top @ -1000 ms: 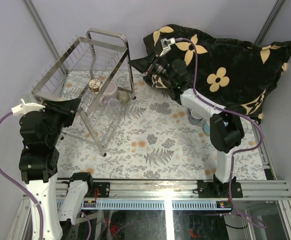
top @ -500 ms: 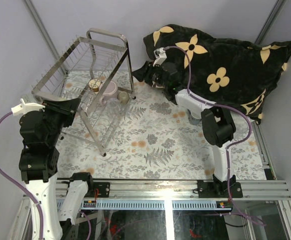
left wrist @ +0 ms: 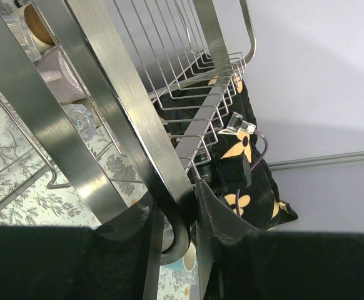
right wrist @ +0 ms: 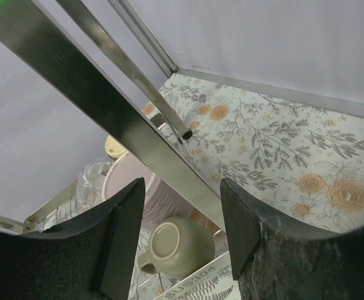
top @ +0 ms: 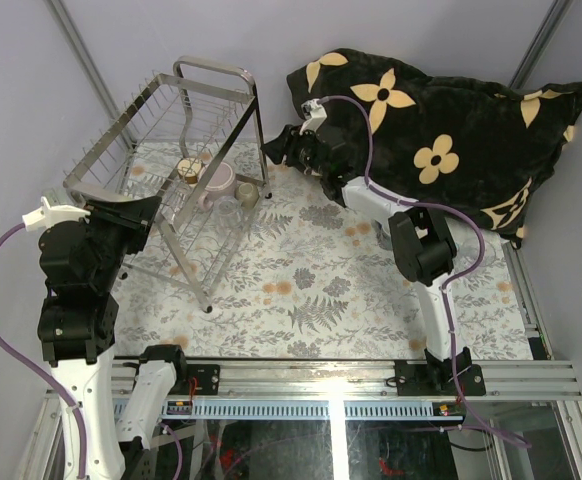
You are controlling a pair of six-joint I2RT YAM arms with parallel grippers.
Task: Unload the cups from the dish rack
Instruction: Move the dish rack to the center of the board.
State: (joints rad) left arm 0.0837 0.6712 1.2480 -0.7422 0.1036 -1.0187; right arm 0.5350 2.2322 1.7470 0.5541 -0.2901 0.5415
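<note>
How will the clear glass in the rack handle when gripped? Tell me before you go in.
The clear glass looks smooth and shiny, so it is probably slippery to grip. Being glass, it is likely fragile. It sits close beside the lilac-pink mug, so a nudge may knock them together.

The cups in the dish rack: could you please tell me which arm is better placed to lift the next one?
Probably the right: the right end effector stands open, aimed at the olive-beige cup, while the left end effector is clamped on the dish rack frame, apparently steadying it.
</note>
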